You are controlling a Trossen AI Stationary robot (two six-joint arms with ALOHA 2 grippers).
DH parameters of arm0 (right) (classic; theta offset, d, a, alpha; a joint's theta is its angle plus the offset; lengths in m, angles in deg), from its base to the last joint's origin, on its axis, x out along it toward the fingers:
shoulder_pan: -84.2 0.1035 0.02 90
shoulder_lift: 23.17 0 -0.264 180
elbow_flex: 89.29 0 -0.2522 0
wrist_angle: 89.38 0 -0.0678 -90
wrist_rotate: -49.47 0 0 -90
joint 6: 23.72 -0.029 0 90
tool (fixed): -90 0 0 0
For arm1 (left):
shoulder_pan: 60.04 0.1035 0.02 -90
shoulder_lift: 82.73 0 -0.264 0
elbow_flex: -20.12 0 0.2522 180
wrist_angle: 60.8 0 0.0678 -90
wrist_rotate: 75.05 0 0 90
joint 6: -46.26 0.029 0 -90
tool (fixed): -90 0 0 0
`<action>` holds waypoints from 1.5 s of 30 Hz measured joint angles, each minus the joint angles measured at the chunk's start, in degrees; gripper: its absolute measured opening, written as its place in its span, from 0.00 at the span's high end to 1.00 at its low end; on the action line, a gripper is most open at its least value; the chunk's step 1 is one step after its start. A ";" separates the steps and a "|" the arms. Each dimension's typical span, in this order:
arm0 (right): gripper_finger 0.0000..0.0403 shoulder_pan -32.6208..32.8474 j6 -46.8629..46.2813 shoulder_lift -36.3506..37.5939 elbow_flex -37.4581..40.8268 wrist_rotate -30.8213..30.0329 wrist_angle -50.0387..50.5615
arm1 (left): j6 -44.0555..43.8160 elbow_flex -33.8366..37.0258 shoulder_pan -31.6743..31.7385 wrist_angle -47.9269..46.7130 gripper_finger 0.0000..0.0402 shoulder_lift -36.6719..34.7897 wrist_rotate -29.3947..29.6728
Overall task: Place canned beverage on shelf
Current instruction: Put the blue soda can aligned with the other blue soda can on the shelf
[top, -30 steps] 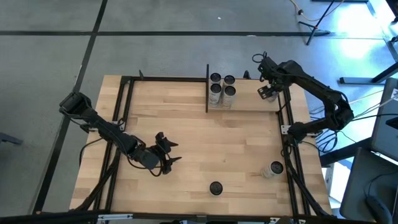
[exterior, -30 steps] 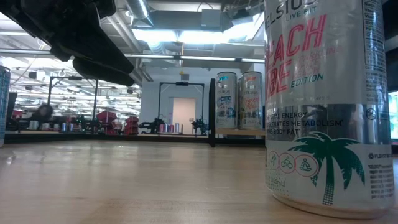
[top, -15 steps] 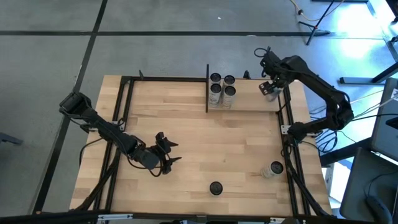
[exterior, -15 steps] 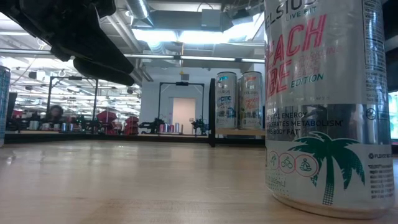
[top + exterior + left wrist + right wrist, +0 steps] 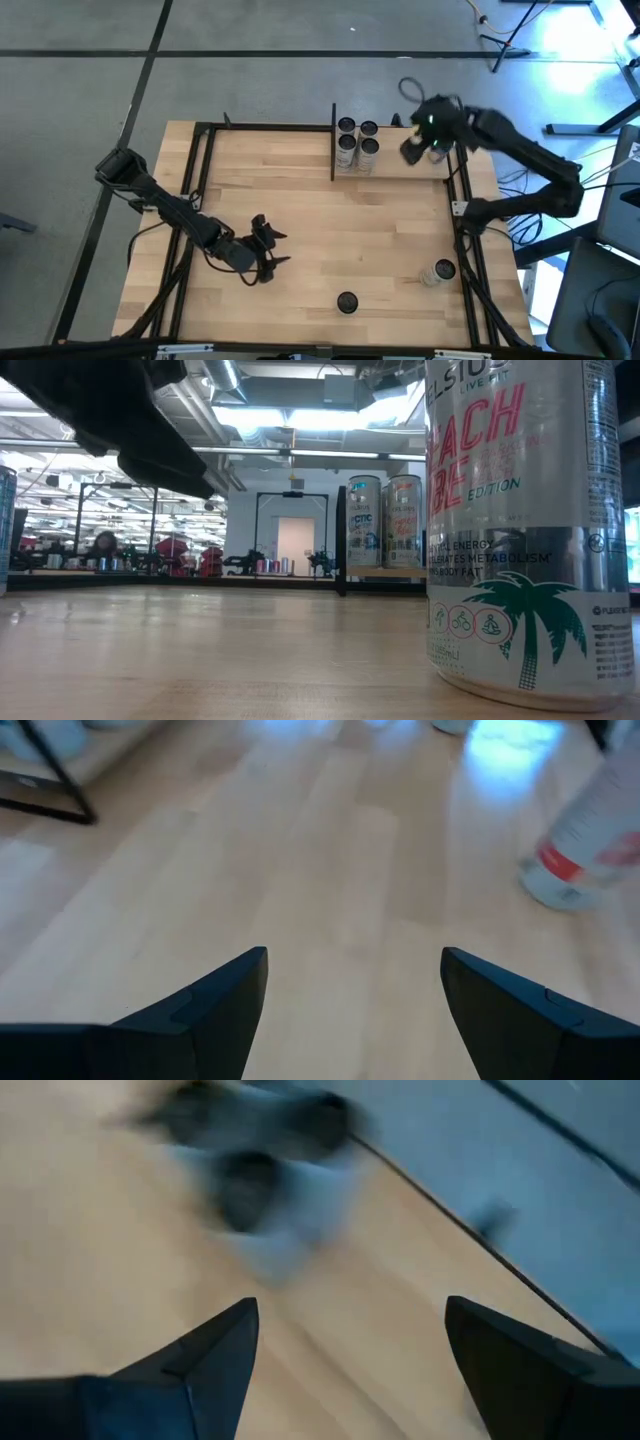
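Observation:
Several silver cans stand upright on the shelf, a narrow light-wood plank with a black post at the table's far right; two of them show in the low view. My right gripper is open and empty above the shelf, just right of those cans, which show blurred ahead of its fingers. Two more cans stand on the table near its front: one at the middle, large in the low view, and one at the right. My left gripper is open and empty over the table's left half.
A black metal frame runs along the table's edges. The wide middle of the tabletop between the shelf and the front cans is bare wood. A can shows ahead of my left gripper in its wrist view.
My right gripper has swung from over the shelf's right end toward the table's left, closer to the cans on the shelf, moving fast enough to blur. My left arm and all the cans have kept still.

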 joint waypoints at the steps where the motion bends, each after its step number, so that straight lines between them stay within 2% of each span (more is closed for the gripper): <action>1: 0.25 3.31 -0.16 0.83 1.13 0.04 -2.72 | 0.43 -0.73 0.00 -0.36 0.28 -0.14 -0.83; 4: 0.25 12.94 -0.97 2.82 4.24 -1.12 -9.67 | 3.65 -4.45 -0.15 -2.49 0.28 -1.21 -1.22; 6: 0.25 18.87 -1.63 3.61 6.23 -3.33 -13.51 | 4.68 -7.66 -0.13 -7.27 0.28 -1.42 -1.41; 12: 0.25 34.77 -2.32 3.50 14.25 -10.83 -27.43 | -1.17 -20.01 0.21 -36.36 0.28 -1.36 -0.87; 16: 0.25 42.37 -2.86 3.39 22.49 -15.59 -38.47 | -7.60 -28.75 0.31 -53.32 0.28 -1.39 1.68; 21: 0.25 48.66 -2.97 3.39 30.72 -16.66 -52.37 | -6.84 -35.51 0.26 -63.63 0.28 -1.40 -2.51; 25: 0.25 51.86 0.68 2.63 35.66 -16.67 -66.00 | -7.67 -38.85 1.80 -66.86 0.28 -1.40 -3.23; 29: 0.25 53.17 5.01 1.53 37.28 -16.60 -74.05 | -9.27 -39.35 3.43 -70.83 0.26 -1.38 -6.51; 34: 0.25 53.11 6.00 0.16 37.97 -16.14 -75.36 | -12.17 -39.33 4.66 -76.24 0.17 -1.08 -9.66; 39: 0.25 53.02 5.99 -2.31 37.96 -16.64 -75.77 | -12.21 -39.33 4.58 -75.60 0.12 -1.07 -13.96; 42: 0.25 53.00 6.01 -2.53 37.96 -17.10 -75.95 | -16.35 -39.33 3.90 -75.27 0.12 -0.91 -12.59; 45: 0.25 53.00 6.01 -2.47 37.94 -17.13 -76.15 | -21.72 -39.33 3.50 -82.11 0.12 -0.74 -10.79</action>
